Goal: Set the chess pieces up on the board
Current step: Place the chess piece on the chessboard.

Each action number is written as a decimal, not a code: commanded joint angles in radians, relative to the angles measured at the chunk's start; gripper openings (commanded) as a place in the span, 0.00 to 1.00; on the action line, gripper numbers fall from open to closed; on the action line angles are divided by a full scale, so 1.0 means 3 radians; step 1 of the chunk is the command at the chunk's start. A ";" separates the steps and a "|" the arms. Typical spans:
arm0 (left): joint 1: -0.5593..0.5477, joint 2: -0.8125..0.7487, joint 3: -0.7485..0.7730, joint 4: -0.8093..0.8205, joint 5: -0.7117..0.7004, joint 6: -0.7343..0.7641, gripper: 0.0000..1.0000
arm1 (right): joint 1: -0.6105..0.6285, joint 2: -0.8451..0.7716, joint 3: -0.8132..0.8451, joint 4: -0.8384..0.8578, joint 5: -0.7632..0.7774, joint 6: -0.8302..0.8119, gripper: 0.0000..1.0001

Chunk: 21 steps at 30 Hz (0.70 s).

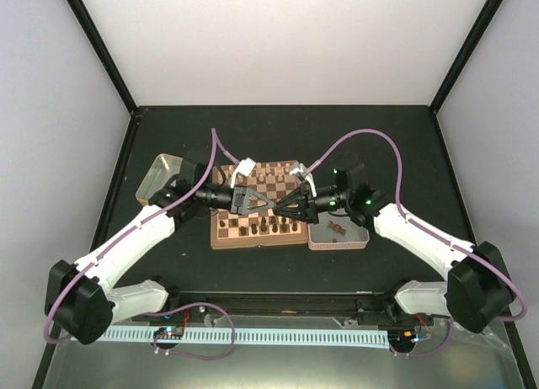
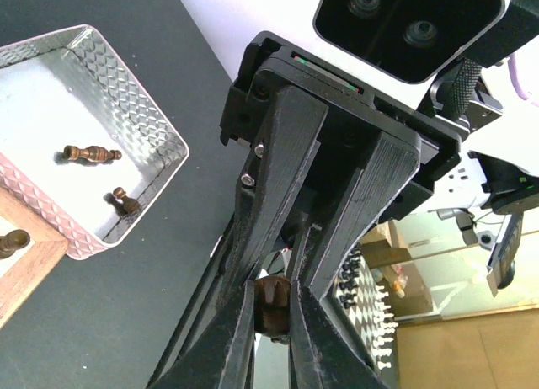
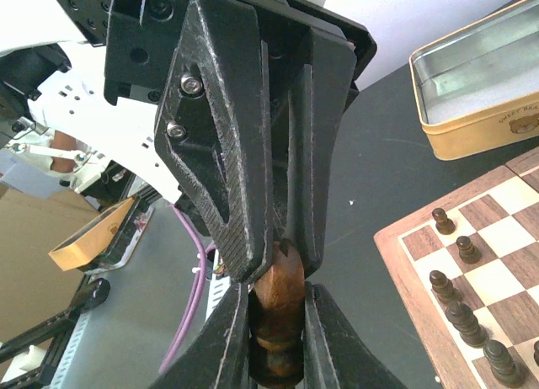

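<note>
My left gripper (image 1: 266, 205) and right gripper (image 1: 278, 207) meet tip to tip a little above the board (image 1: 257, 242). Both are closed on one dark brown chess piece. In the left wrist view the piece (image 2: 272, 303) sits between my left gripper's (image 2: 272, 292) jaws, with the right gripper's fingers (image 2: 278, 178) coming in from above. In the right wrist view the long piece (image 3: 278, 322) lies between my right gripper's (image 3: 278, 288) jaws. Its top is pinched by the left gripper's fingers (image 3: 227, 153). Several dark pieces (image 3: 468, 250) stand in a row near the board's rim (image 3: 389, 242).
A pink-sided silver tin (image 1: 313, 242) at the board's right holds two dark pieces (image 2: 91, 154) (image 2: 125, 202). A gold tin (image 1: 150, 180) lies left of the board and shows in the right wrist view (image 3: 480, 128). White walls rise behind the table.
</note>
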 commanded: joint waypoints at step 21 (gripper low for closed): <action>-0.0034 -0.0918 -0.0134 -0.1622 -0.3375 0.0609 0.01 | 0.0025 -0.0440 -0.0291 -0.0251 0.1844 0.0008 0.79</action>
